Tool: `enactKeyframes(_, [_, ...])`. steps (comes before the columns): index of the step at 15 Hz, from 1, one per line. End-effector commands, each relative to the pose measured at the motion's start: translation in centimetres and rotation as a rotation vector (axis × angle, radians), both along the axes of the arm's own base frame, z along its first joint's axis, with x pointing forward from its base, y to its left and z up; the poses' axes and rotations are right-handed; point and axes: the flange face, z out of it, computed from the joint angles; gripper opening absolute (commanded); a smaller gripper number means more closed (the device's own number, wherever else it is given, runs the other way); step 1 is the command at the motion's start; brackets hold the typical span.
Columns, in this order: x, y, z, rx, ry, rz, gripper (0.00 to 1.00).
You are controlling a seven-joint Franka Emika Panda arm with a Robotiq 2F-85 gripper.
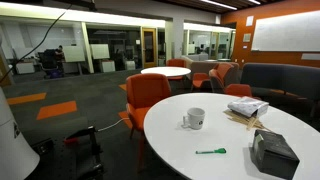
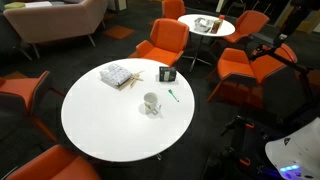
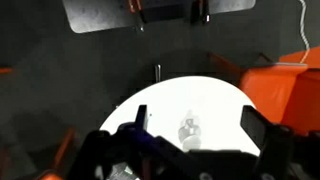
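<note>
A white mug [image 1: 194,118] [image 2: 150,102] stands upright near the middle of a round white table [image 1: 200,165] [image 2: 100,120]. A green pen [image 1: 211,151] [image 2: 173,96] lies beside it. In the wrist view my gripper [image 3: 196,110] hangs high above the table [image 3: 210,95], open, with nothing between its dark fingers [image 3: 252,125]. The mug [image 3: 189,128] shows blurred far below, between the two fingers. The gripper itself is visible at the upper right of the second exterior view.
A black box [image 1: 272,152] [image 2: 167,74] and a crumpled packet also sit on the table. Orange chairs [image 1: 147,95] [image 2: 163,42] [image 3: 285,90] ring it. A second small round table [image 1: 165,72] [image 2: 210,25] stands behind.
</note>
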Motion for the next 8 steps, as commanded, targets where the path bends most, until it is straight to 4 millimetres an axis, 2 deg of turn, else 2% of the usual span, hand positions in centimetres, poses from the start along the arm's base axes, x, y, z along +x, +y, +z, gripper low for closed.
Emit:
enactKeyframes(1, [0.0,0.0,0.1,0.000,0.001,0.000,1.00])
enactKeyframes(6, [0.0,0.0,0.1,0.000,0.001,0.000,1.00])
enactKeyframes(8, [1.6,-0.5,-0.7,-0.038,-0.033,-0.136,1.00])
